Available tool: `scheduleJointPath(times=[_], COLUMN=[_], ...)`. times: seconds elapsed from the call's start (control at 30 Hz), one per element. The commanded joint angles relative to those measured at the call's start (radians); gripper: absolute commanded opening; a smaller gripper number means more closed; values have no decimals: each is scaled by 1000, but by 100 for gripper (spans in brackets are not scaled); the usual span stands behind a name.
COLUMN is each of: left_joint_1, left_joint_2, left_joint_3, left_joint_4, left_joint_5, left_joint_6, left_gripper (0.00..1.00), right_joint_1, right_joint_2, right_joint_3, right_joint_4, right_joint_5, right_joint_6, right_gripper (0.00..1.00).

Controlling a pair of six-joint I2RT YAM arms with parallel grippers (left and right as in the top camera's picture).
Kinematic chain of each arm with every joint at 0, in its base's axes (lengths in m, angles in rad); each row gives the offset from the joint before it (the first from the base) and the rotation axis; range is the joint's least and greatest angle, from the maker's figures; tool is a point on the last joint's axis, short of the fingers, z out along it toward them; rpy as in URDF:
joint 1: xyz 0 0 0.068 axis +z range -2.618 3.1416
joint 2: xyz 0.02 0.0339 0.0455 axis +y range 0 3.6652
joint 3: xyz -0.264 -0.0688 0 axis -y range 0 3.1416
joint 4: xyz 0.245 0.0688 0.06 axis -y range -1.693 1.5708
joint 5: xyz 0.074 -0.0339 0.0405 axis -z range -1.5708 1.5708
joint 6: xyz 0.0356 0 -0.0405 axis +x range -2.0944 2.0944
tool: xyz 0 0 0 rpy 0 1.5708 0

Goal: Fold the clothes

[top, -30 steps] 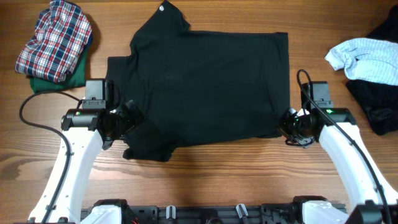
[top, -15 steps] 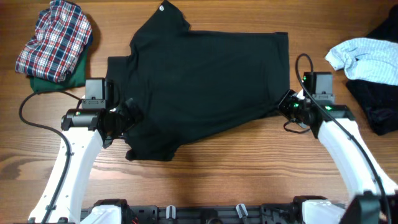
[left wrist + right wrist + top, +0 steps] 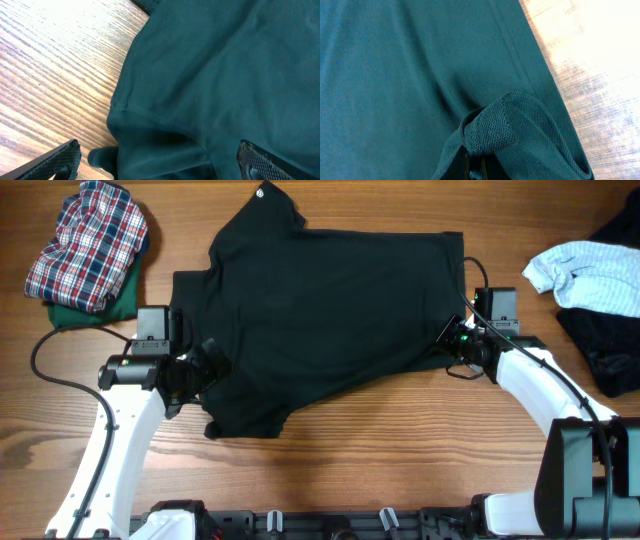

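The right gripper [image 3: 475, 167] is pinched shut on a raised fold of the black T-shirt [image 3: 330, 310] at its right hem. The left gripper [image 3: 160, 162] stands wide open over the shirt's lower left corner. The shirt lies spread in the middle of the table [image 3: 350, 470]. Its small white logo [image 3: 262, 193] is too small to read. A dark garment [image 3: 612, 350] is cut off at the right edge.

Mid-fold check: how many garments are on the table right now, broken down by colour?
Black T-shirt: 1
Red plaid shirt: 1
Green garment: 1
Light blue garment: 1
Dark garment at the right edge, partly cut off: 1
Total: 5 in view
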Motion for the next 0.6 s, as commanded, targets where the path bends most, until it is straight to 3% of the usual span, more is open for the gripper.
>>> scheduleJointPath(times=[0.0, 0.13, 0.17, 0.2, 0.27, 0.33, 0.4, 0.57], left_joint_1=[2, 2, 2, 2, 2, 2, 2, 2], left_joint_2=[-1, -1, -1, -1, -1, -1, -1, -1], left_joint_3=[-6, -6, -6, -6, -6, -6, -6, -6], left_joint_4=[-1, -1, -1, -1, -1, -1, -1, 5], left_joint_5=[-14, -14, -14, -14, -14, -14, -14, -18], left_joint_6=[-17, -17, -17, -16, -16, -16, -16, -16], left_gripper=[100, 100, 100, 100, 100, 100, 100, 100], right_joint_1=[1, 1, 1, 1, 1, 1, 1, 0], right_joint_2=[11, 17, 21, 22, 22, 22, 21, 10], right_joint_3=[19, 19, 19, 19, 19, 19, 19, 40], right_joint_4=[31, 32, 30, 28, 25, 25, 26, 19], right_joint_5=[3, 4, 7, 7, 7, 7, 7, 7], right_joint_6=[-21, -24, -24, -24, -24, -24, -24, -29], right_gripper=[4, 5, 14, 32, 51, 63, 69, 71])
